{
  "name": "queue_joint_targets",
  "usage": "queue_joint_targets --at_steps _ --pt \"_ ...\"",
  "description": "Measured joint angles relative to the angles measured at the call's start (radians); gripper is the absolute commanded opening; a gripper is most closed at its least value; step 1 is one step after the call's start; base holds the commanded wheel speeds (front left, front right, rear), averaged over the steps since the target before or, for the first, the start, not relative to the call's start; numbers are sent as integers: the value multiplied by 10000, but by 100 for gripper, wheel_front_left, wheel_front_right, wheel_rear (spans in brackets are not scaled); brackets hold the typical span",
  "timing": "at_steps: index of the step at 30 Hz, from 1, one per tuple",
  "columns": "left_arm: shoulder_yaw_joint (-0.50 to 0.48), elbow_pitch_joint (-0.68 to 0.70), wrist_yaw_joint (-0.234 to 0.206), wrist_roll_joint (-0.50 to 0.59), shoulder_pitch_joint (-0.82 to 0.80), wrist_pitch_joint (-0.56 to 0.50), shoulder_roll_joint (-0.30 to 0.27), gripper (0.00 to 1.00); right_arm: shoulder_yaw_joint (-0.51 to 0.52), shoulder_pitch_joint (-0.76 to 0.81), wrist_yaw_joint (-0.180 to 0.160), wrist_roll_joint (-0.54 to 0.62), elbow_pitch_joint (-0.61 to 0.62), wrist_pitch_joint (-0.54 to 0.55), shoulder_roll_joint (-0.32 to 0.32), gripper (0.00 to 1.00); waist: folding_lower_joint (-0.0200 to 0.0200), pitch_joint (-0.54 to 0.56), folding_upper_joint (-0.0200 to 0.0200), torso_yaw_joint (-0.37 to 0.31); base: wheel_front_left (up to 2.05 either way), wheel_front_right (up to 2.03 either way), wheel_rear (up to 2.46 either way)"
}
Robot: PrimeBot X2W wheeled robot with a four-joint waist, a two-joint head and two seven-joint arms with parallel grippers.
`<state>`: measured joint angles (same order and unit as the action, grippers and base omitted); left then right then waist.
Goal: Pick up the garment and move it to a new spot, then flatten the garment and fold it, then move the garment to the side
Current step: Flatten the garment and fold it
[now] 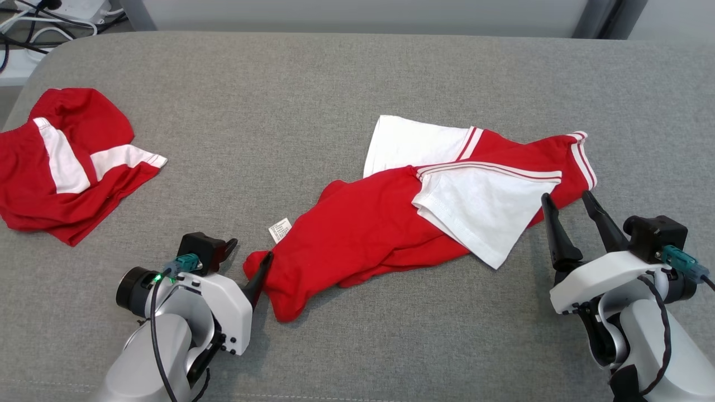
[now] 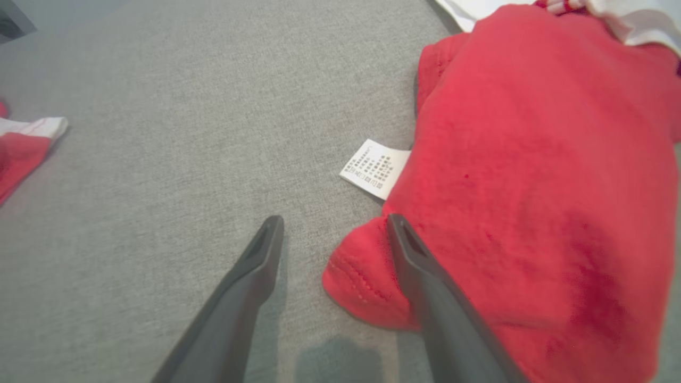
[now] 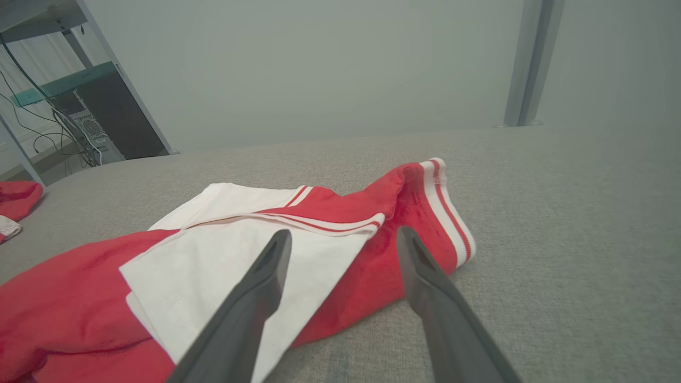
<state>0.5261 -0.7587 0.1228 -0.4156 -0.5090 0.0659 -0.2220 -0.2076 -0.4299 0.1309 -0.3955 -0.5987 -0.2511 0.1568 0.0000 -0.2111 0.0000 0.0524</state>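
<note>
My left hand [image 1: 251,248] sits low, spread wide, the shirt's [image 1: 363,223] red corner against one finger. My right hand [image 1: 565,195], also wide and empty, points at its striped end.

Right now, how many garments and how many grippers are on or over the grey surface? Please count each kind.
Garments: 2, the middle garment and the far-left garment, both red and white.
Grippers: 2, the left gripper and the right gripper, both open.
Total: 4
</note>
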Motion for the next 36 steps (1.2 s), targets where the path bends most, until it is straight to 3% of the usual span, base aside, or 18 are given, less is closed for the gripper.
queue_joint_targets --at_steps 19,20,21,24,25,36 --pt "1802 -1287 8 -708 -785 771 221 100 -35 -243 0 2 4 0 -36 100 0 -257 0 87 0 0 0" --pt "1873 -1300 8 -738 -789 777 215 95 -36 -274 0 2 -2 0 -36 100 0 -259 0 84 0 0 0" --pt "1944 -1313 8 -840 -797 805 209 78 -38 -316 0 2 -2 0 -36 100 0 -260 0 80 0 0 0" --pt "2230 -1323 8 -1183 -876 840 178 14 -40 -337 0 2 -6 0 -36 100 0 -236 0 66 0 0 0" --pt "2349 -1317 8 -1287 -909 838 169 0 -40 -337 0 2 -6 0 -36 100 0 -226 0 61 0 0 0" --pt "2790 -1220 8 -2318 -923 1137 -230 0 50 -322 0 0 -13 0 -38 100 0 -74 0 212 0 0 0"
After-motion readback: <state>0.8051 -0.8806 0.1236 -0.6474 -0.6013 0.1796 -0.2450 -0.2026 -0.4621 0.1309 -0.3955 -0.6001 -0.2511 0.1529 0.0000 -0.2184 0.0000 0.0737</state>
